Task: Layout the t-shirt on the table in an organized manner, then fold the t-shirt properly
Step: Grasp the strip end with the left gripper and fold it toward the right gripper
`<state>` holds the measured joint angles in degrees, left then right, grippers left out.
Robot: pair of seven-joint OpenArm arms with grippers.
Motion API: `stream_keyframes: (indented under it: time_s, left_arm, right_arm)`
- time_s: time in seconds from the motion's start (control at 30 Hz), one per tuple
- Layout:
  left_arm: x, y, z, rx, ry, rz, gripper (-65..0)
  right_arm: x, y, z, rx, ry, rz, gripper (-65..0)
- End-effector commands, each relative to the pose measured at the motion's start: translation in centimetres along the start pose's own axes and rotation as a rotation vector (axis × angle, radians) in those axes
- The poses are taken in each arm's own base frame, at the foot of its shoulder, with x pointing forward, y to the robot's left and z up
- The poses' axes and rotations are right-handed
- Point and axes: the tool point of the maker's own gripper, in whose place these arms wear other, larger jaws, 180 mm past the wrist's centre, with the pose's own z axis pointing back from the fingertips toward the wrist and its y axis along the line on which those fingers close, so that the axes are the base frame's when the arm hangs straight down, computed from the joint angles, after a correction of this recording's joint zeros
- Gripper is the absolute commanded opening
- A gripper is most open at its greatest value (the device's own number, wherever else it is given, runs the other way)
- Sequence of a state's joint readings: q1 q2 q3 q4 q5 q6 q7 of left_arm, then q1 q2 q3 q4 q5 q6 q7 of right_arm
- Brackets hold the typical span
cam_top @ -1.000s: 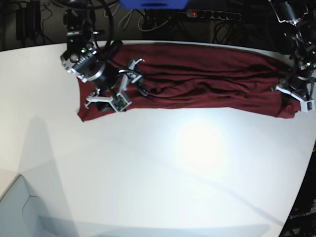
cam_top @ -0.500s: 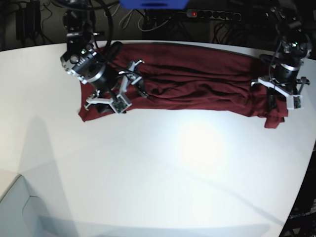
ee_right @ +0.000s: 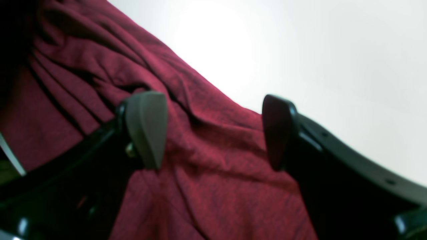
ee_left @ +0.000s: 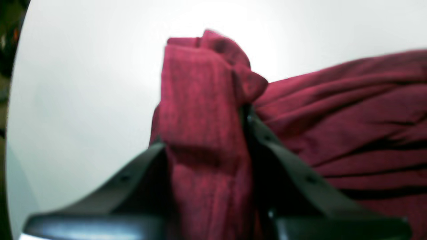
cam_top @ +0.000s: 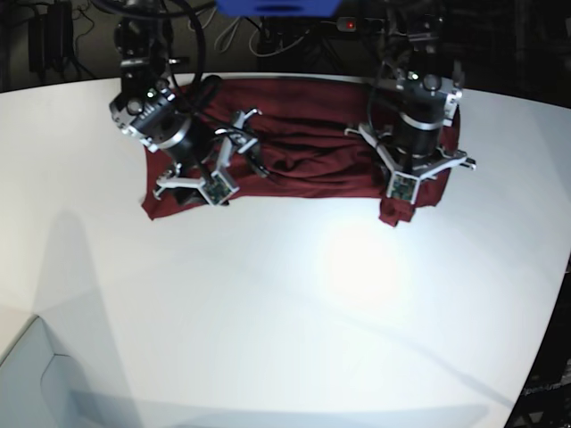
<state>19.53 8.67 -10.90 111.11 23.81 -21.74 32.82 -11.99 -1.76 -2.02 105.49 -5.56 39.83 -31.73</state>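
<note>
The dark maroon t-shirt (cam_top: 303,134) lies bunched along the back of the white table (cam_top: 312,312). My left gripper (cam_top: 399,192) is shut on a band of the shirt's right end (ee_left: 203,100) and holds it folded over toward the middle, with a tip of cloth hanging below (cam_top: 391,214). My right gripper (cam_top: 192,185) is open, its jaws wide apart just above the shirt's left end (ee_right: 213,160). The pads (ee_right: 146,130) hover over wrinkled cloth without pinching it. The shirt's sleeves and collar cannot be told apart.
A power strip (cam_top: 357,24) with a red light and cables lie behind the table, with a blue object (cam_top: 277,7) at the top edge. The table's curved edge (cam_top: 553,294) runs down the right. A pale grey surface (cam_top: 36,374) sits at the lower left.
My left gripper has carried the shirt's right end far to the left, folding that end over the body. The shirt now spans much less width. My right arm has not moved.
</note>
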Motion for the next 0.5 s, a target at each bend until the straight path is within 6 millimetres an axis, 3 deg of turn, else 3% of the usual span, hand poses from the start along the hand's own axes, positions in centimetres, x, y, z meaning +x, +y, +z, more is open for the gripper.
stream_keyframes:
  time_s: [0.0,0.07,0.17,0.47]
  left_arm:
    - [1.5,-1.2,0.4,-0.027,-0.056,-0.001,-65.0]
    - [2.4,-3.5,0.6,-0.084,-0.077,-0.016,-65.0]
    - [2.9,-5.3,0.6,-0.132,-0.089,-0.028,-65.0]
    - [2.4,-6.6,0.7,-0.164,-0.077,-0.033,-65.0]
  right_arm:
    - [1.7,-0.2,0.2,-0.001,-0.063,0.003,-20.6]
    - [1.7,-0.2,0.2,-0.001,-0.062,0.003,-20.6]
    - [1.7,-0.2,0.2,-0.001,-0.062,0.003,-20.6]
    - [1.7,-0.1,0.2,-0.001,-0.061,0.002,-20.6]
